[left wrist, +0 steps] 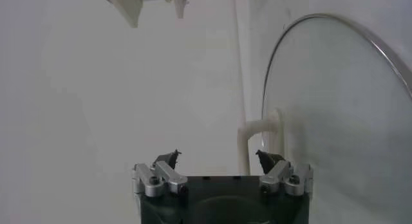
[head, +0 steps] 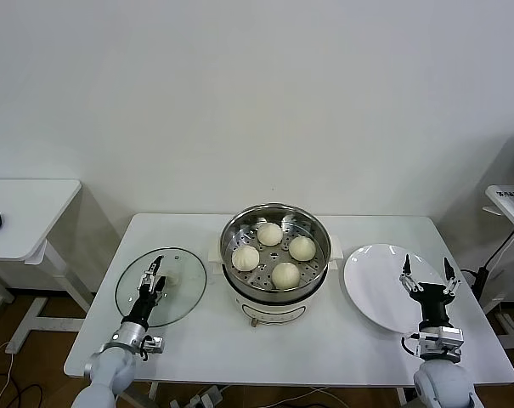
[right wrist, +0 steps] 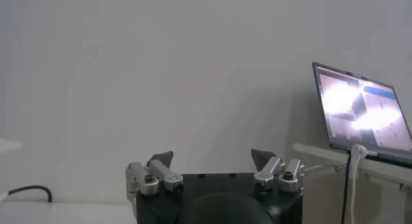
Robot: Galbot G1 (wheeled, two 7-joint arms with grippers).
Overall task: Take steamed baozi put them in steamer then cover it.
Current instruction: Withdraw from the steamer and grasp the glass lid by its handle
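Four steamed baozi (head: 273,252) inside uncovered steamer (head: 275,223). Left pincer (head: 153,276) spread above glass lid (head: 185,280). Right pincer (head: 427,269) spread over plate (head: 371,285).

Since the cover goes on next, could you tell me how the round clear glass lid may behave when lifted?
The round clear glass lid looks rigid and probably breakable. Lying flat, it shouldn't roll. Its smooth glass seems slippery, so the cream handle is likely the safer hold.

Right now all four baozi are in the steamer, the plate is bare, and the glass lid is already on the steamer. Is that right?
Not quite. The head view shows the glass lid lying flat on the table to the robot's left of the steamer, which is uncovered. The rest holds: four baozi sit in the basket and the plate is bare.
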